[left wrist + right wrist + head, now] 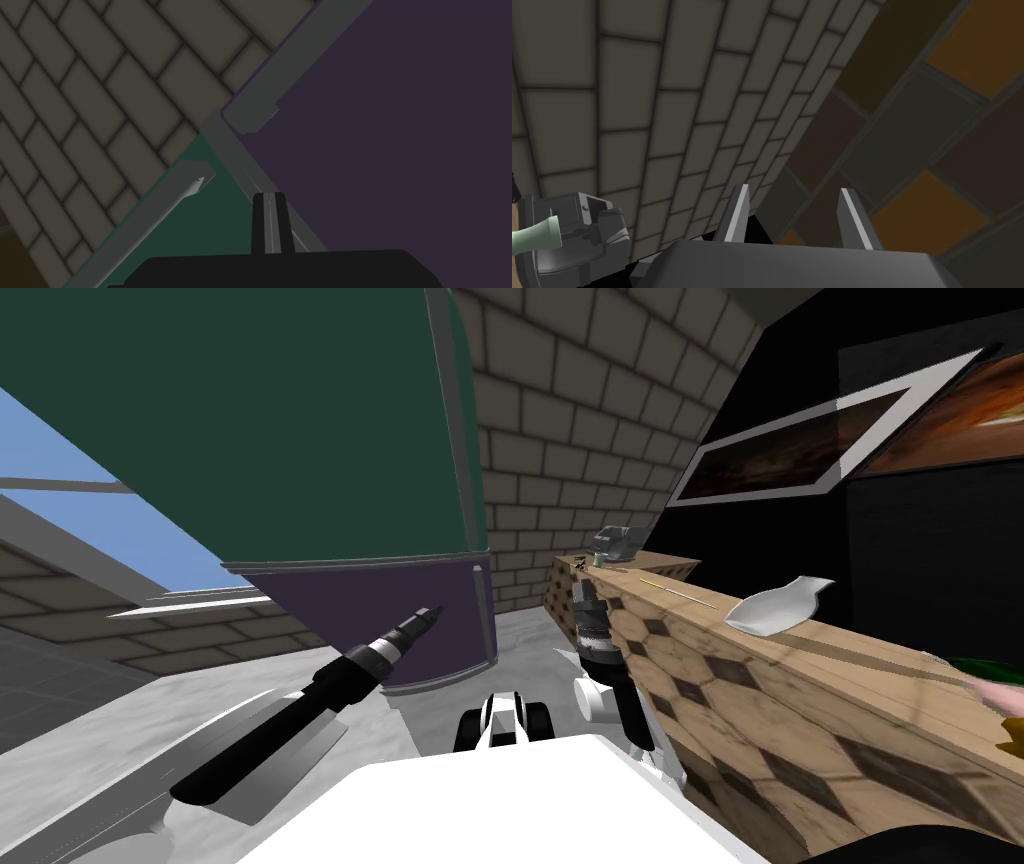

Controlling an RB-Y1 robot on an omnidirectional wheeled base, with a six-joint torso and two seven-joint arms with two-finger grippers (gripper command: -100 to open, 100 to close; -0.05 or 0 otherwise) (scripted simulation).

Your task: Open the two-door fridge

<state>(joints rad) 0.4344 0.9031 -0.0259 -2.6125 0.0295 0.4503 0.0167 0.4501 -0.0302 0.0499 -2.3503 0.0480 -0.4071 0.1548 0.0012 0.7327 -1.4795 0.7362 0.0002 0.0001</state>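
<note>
The left jaws are seen closed, blade against blade with nothing between them, at the tip of the left arm [340, 683], which is stretched toward 11 o'clock. They are pointed at the two-door fridge [300, 438], which takes up the span from 10 to 12 o'clock. They are placed close to the seam where its green upper door [215, 225] meets its purple lower door [400, 125]; whether the door is touched cannot be told. The purple door's handle [285, 70] and the green door's handle [155, 212], both grey bars along the door edges, are seen end to end across that seam, and neither is gripped. Both doors appear shut. The right jaws are seen open and empty, carried on the right arm [605, 648] at about 1 o'clock, beside the patterned wooden bench [800, 688]. A white vessel [780, 603] is laid on the bench at 2 o'clock. A grey appliance [618, 540], with a small green object [598, 558] beside it, is set at the far end. A brick wall [560, 418] is seen behind the fridge.
</note>
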